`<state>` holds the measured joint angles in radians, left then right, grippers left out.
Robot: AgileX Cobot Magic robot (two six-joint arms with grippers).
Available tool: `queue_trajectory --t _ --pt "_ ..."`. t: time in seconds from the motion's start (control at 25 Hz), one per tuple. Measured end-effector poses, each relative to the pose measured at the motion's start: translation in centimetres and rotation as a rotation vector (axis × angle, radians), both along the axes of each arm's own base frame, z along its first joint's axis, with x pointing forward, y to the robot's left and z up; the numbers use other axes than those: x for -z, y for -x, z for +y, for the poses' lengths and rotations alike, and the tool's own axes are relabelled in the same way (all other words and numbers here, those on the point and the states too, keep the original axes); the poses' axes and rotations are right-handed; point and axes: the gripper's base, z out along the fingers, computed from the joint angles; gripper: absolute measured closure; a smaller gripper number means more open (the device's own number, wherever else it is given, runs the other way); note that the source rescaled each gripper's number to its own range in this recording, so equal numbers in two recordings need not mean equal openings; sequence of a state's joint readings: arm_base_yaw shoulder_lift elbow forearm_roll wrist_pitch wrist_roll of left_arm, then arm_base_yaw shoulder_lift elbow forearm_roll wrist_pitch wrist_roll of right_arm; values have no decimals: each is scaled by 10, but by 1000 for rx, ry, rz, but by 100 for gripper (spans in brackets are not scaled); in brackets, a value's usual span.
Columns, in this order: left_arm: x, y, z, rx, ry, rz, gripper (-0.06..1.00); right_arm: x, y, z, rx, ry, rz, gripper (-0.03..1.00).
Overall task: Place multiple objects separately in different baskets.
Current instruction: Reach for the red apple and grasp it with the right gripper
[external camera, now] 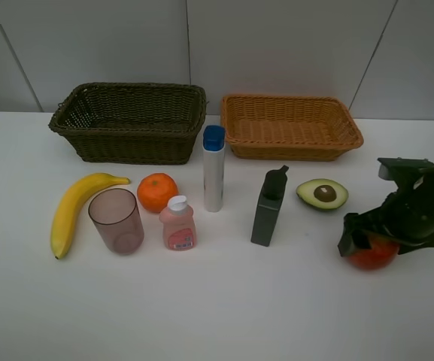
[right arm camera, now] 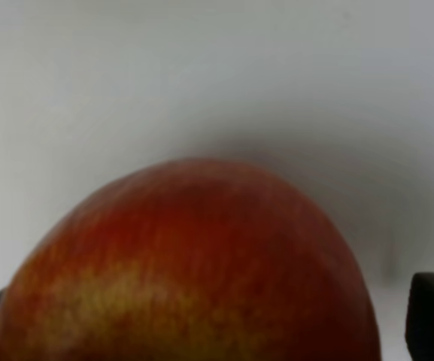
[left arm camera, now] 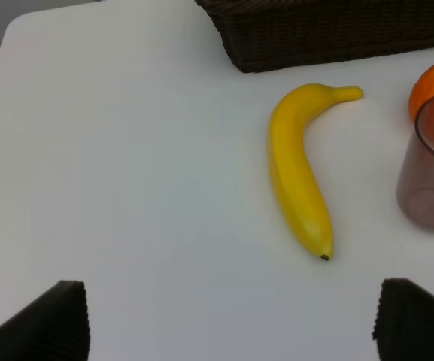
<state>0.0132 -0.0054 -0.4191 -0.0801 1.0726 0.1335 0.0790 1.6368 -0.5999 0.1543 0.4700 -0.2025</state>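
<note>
Right gripper (external camera: 382, 239) sits over the red apple (external camera: 372, 256), jaws spread wide, one each side of the fruit. Not clamped: the right wrist view shows both tips clear of the skin. Apple is on the table (external camera: 224, 316) at about 4 o'clock in the overhead view, well apart from the rest of the objects.

Step in hand, by the look of it: close on the apple.
- Tips should meet it at its widest band. Higher up, a round smooth body will likely squirt out.
- Close slow and symmetric so one jaw does not roll it first.
- Lift straight up before traversing. Avocado half (external camera: 323, 194) lies at 11 o'clock from the apple, on the line to the orange-tan basket (external camera: 292, 153) at 11 o'clock.
- Release low inside the basket, since it will probably roll.

Apple: round, red with yellow-orange streaking low on the side facing the wrist camera, smooth skin. Close view is soft, no stem visible.

Left gripper (left arm camera: 235, 320) has its jaws apart, empty, above bare table, with the banana (left arm camera: 299, 173) ahead of it.
</note>
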Motion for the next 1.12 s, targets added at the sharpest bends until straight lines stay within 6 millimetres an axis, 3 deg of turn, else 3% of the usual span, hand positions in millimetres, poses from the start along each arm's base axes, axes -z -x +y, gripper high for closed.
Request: queue_trajectory --t 0.2,0.28,0.36,1.12 --pt "0 0 0 0 0 0 -6 0 0 0 0 0 0 -2" --pt "0 0 0 0 0 0 -6 0 0 0 0 0 0 8" --pt "0 0 0 0 0 0 -6 0 0 0 1 -1 0 27" --pt "0 0 0 0 0 0 -6 -2 -1 2 35 -27 19 26"
